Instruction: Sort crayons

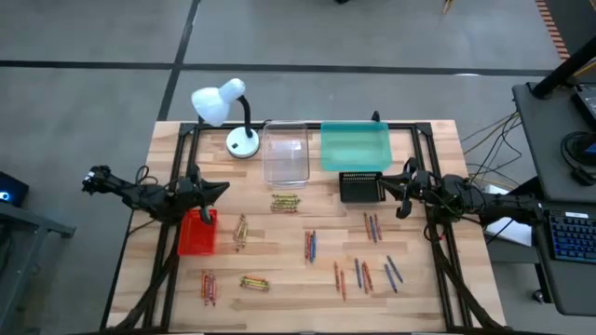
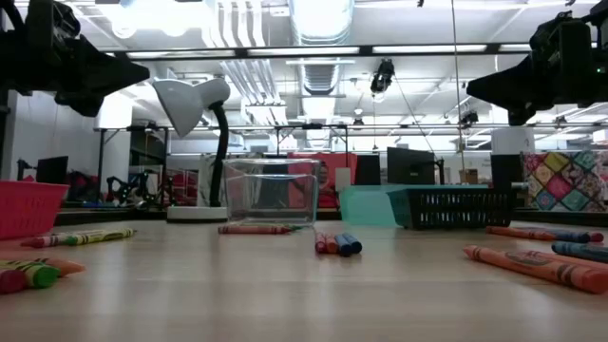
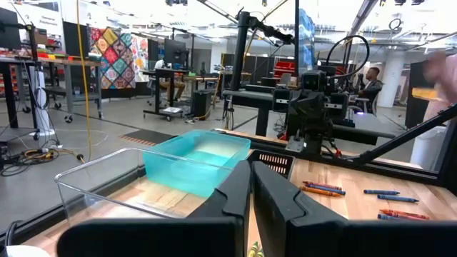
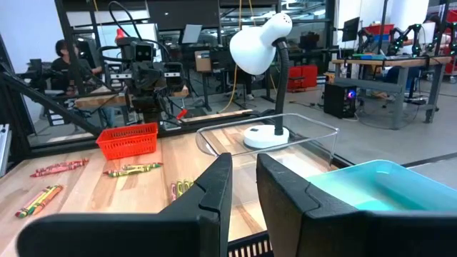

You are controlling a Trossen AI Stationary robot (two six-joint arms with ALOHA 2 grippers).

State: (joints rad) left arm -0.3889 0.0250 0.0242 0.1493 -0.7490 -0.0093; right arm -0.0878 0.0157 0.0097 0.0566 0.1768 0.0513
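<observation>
Hovering above the counter [image 1: 307, 279], left gripper [image 1: 220, 190] jaws pressed together, right gripper [image 1: 391, 182] jaws slightly apart, empty, crayons [image 1: 310, 246] scattered below

white lamp [image 1: 223, 102], clear tray [image 1: 285, 154], teal tray [image 1: 355, 146]

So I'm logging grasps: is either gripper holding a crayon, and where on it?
Nothing is held. The left gripper is shut and empty; the right gripper has a bare gap.

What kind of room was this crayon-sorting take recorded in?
Most likely a robotics lab or workshop: a wooden table on a concrete floor, other workbenches with equipment behind it, and a person seated at a desk.
</observation>
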